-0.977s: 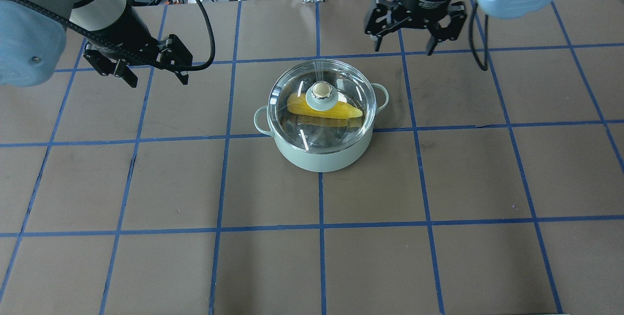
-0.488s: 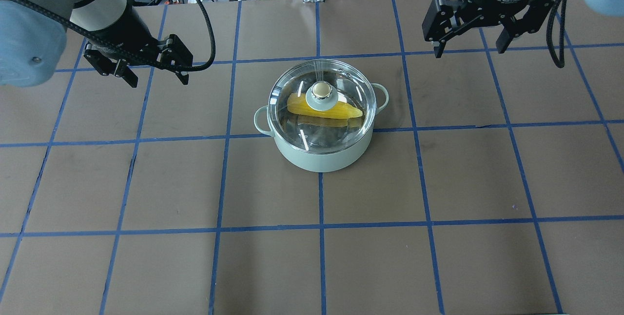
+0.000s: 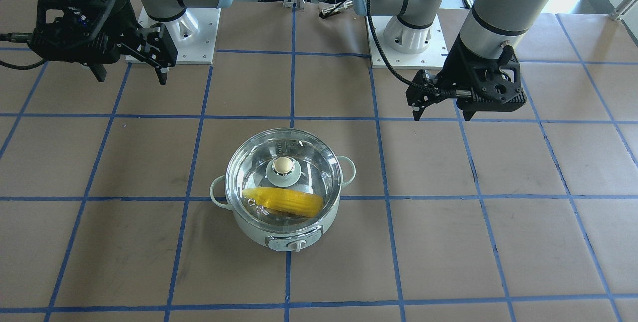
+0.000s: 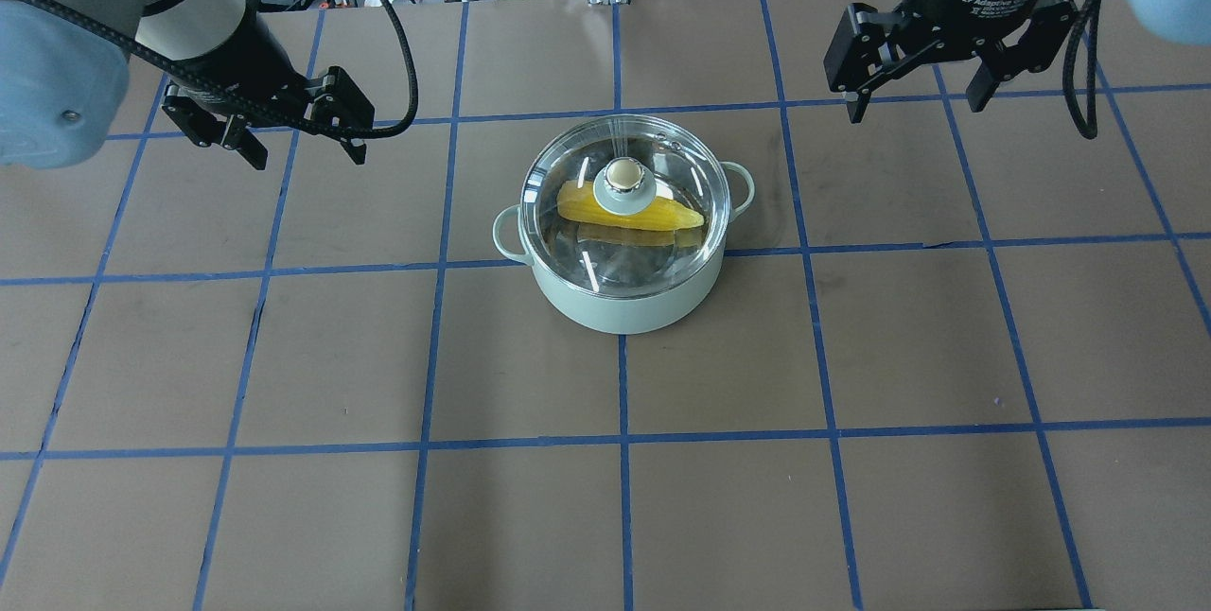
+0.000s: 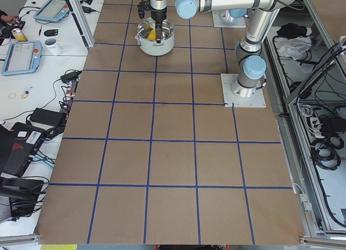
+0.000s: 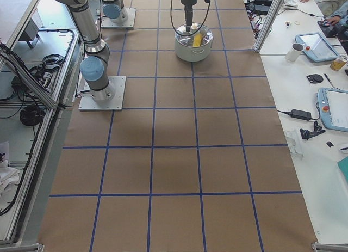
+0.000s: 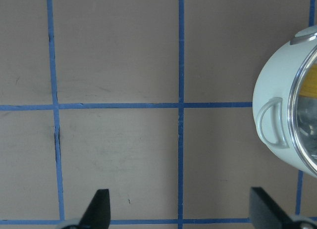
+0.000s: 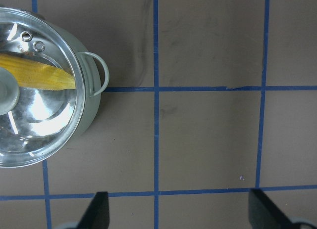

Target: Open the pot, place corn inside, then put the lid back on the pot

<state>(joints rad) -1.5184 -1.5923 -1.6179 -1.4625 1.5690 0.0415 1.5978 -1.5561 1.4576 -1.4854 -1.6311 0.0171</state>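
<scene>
Our left tool (image 4: 305, 152) and right tool (image 4: 914, 110) hang wide, empty; the lid (image 4: 625, 178) sits seated between them, so we should back away without nudging it.

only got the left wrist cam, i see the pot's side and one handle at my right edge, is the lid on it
observer: Yes, the lid sits flat on the pot, covering the whole rim.
operator: anything inside
observer: The corn lies inside, showing yellow through the glass.
operator: what's over on the other side
observer: The right tool hangs open on the robot's right of the pot, well apart from it and holding nothing.
</scene>
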